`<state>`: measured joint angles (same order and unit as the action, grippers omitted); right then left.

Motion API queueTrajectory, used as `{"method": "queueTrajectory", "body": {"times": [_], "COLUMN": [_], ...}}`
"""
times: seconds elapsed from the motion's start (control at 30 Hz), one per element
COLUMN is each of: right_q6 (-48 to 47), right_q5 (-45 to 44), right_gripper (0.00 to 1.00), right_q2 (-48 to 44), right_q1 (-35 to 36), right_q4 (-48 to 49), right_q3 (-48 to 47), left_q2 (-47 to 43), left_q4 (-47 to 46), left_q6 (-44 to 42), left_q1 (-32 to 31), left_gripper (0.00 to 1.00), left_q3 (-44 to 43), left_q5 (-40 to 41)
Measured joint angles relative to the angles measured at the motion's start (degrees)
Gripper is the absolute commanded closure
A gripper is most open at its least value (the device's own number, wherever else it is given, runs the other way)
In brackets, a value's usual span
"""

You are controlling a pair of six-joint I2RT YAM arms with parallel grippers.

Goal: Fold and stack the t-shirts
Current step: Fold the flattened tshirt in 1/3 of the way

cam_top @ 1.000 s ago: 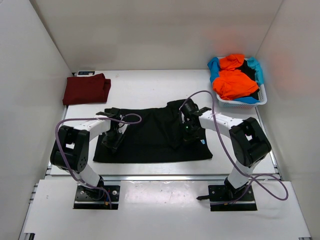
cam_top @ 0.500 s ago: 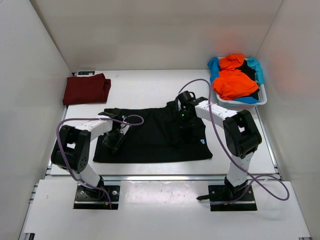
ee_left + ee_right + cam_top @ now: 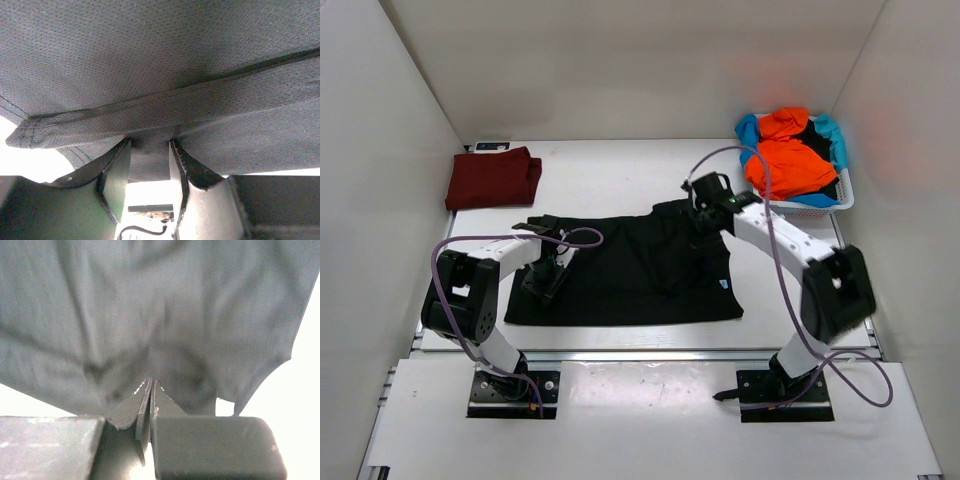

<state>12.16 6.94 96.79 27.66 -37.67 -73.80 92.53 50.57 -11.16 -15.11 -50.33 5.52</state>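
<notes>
Nearest the arm bases, the black t-shirt (image 3: 620,275) lies spread across the table (image 3: 610,175), its near hem fairly straight and flat. At its left edge the left gripper (image 3: 544,282) sits low on the cloth. In the left wrist view its fingers (image 3: 116,175) stand partly apart with the cloth lying flat between them, so it is resting on the shirt, not pinching it. Farther back, at the shirt's far right corner, the right gripper (image 3: 706,213) is raised above the cloth. In its own view its fingers (image 3: 125,415) are pressed tight together, and the fabric fans out in wrinkles from their tips, which reads as a thin pinch on that corner. The risks sit in these two unequal contacts. The right one holds so little cloth that a quick pull could let it slip out. The left one only rests on the cloth and may drag extra layers along, leaving a lump inside the fold. With one hand low and one high at different depths, uneven travel would skew the fold line or haul the whole shirt sideways. At the far left a dark red t-shirt (image 3: 492,178) lies folded, and that looks like the place for the stack. At the far right the basket (image 3: 800,207) holds an orange t-shirt (image 3: 788,165) and a light blue t-shirt (image 3: 748,136), not yet folded.
</notes>
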Motion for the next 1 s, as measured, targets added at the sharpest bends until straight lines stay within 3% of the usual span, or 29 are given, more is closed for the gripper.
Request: {"method": "queueTrajectory", "body": {"times": [0.13, 0.33, 1.0], "right_q6": [-0.13, 1.14, 1.31], "right_q5": [-0.24, 0.37, 1.31], "right_gripper": [1.00, 1.00, 1.00], "right_q2": [-9.14, -7.65, -0.24], "right_q1": [2.23, 3.58, 2.86], "right_q4": [-1.73, -2.34, 3.28], "right_q3": [10.93, 20.24, 14.38], "left_q2": [0.07, 0.46, 0.28], "left_q4": [0.00, 0.26, 0.20], "left_q6": [0.04, 0.07, 0.33], "left_q1": [0.00, -0.37, -0.37], "left_gripper": [0.53, 0.53, 0.53], "left_q3": [-0.07, -0.31, -0.17], "left_q5": [0.00, 0.04, 0.52]}}
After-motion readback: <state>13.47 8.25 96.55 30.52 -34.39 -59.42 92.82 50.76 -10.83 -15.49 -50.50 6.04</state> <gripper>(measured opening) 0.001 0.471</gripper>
